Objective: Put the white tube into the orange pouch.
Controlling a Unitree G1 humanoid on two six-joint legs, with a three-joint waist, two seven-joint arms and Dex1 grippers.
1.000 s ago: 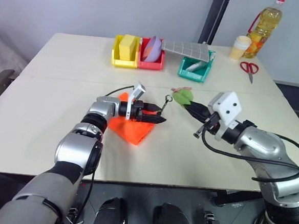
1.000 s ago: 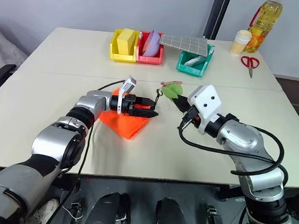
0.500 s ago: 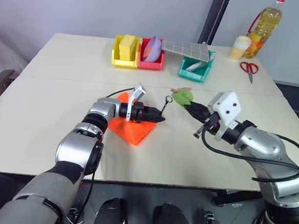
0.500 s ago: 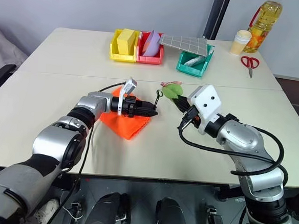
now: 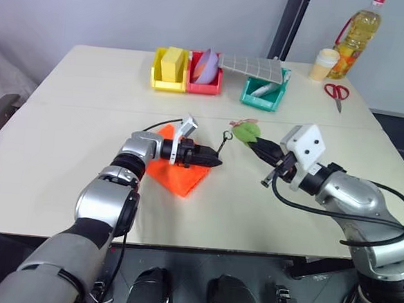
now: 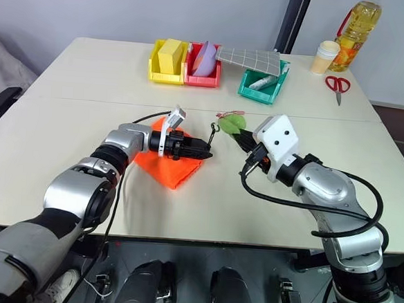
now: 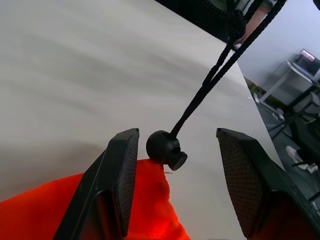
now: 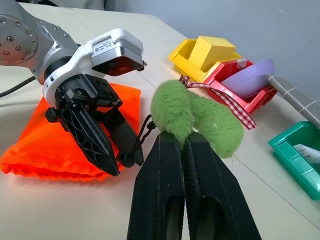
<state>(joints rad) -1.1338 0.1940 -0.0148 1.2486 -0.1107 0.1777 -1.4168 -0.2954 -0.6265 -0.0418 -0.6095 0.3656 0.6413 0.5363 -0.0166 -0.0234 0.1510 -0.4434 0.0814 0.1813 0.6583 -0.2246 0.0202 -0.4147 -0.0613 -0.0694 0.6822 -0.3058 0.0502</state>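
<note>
Orange pouch [image 5: 179,175] lay on table [image 5: 63,149], left gripper [image 7: 175,150] parted around its black cord stopper [image 7: 165,149], right gripper [image 8: 182,145] clenched on green plush tag [image 8: 195,117].

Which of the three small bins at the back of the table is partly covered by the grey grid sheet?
The teal bin, the rightmost one: the grey grid sheet lies across its top. The yellow bin and the red bin stand uncovered.

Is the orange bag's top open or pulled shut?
Shut: the orange pouch bunches at the black cord lock, cord pulled taut.
</note>
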